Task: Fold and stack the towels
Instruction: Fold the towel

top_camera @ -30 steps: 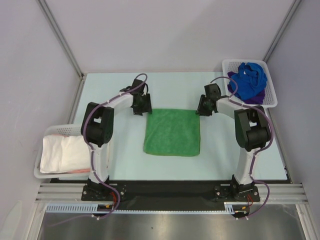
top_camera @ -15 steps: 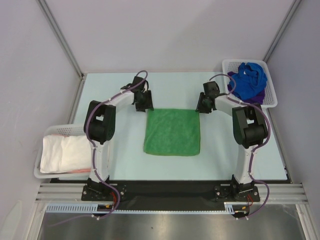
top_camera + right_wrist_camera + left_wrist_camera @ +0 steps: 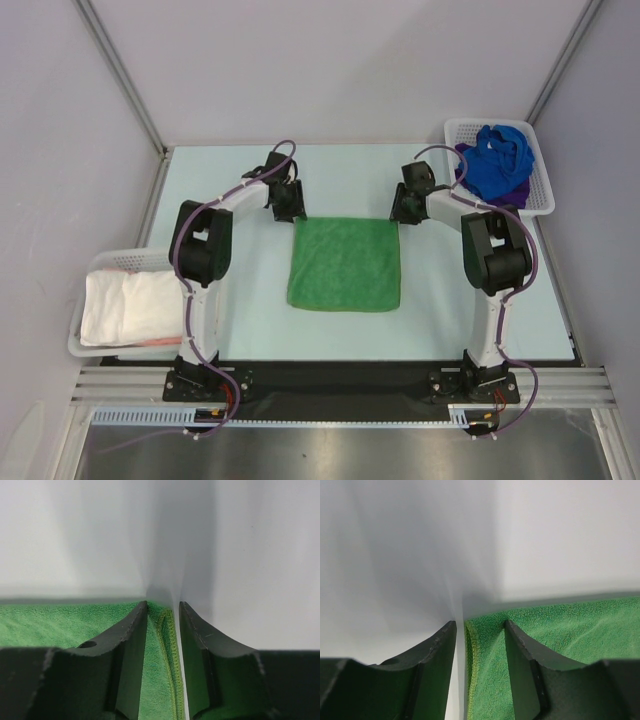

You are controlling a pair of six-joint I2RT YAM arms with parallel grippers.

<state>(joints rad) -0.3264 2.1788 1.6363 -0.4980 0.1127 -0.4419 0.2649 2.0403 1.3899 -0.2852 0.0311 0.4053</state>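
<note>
A green towel (image 3: 345,265) lies spread flat in the middle of the table. My left gripper (image 3: 291,211) is down at its far left corner; in the left wrist view the gripper (image 3: 480,625) is open, one finger on the bare table and the other pressing on the green towel (image 3: 560,630), the hemmed edge between them. My right gripper (image 3: 402,213) is at the far right corner. There the gripper (image 3: 163,605) is also open, straddling the hem of the green towel (image 3: 50,625). A blue towel (image 3: 500,160) and a purple towel (image 3: 512,197) lie crumpled together.
The blue and purple towels fill a white mesh basket (image 3: 455,130) at the far right. Another white basket (image 3: 100,262) at the near left holds a folded white towel (image 3: 125,305) over a pinkish one (image 3: 150,343). Grey walls close in the table's far side.
Both grippers have shifted a little toward the far edge of the green towel, onto its corners. The left jaws have narrowed. The towel has stayed flat.
</note>
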